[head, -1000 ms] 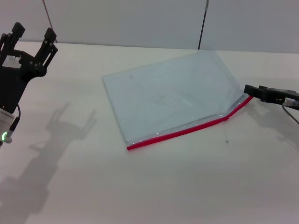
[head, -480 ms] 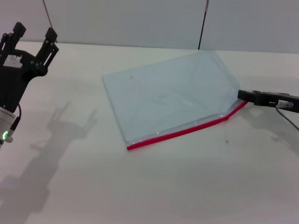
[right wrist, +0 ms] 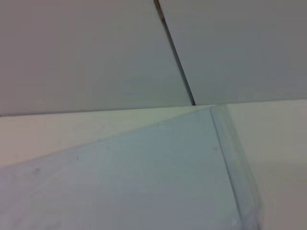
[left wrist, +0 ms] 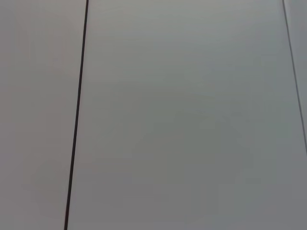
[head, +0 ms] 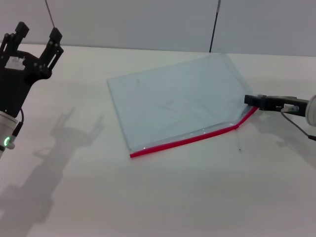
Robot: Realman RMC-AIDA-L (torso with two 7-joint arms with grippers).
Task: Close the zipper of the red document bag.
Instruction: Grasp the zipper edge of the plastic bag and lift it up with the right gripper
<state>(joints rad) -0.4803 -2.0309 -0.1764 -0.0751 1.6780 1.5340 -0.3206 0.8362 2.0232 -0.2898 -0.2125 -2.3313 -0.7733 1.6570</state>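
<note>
The red document bag (head: 173,103) lies flat mid-table, translucent pale blue-grey, and it also fills the lower part of the right wrist view (right wrist: 134,182). Its zipper (head: 187,139) is the bright red strip along the near long edge, bent upward near its right end. My right gripper (head: 252,100) reaches in from the right and is closing on that raised right end of the zipper. My left gripper (head: 37,33) is held up at the far left, open and holding nothing, well away from the bag.
The white table (head: 173,197) stretches in front of the bag. A grey wall with a dark vertical seam (head: 214,27) runs behind it. The left wrist view shows only the wall (left wrist: 192,120).
My right gripper has moved left along the bag's right end, and the bag has slid slightly left with it. The left arm has barely moved.
</note>
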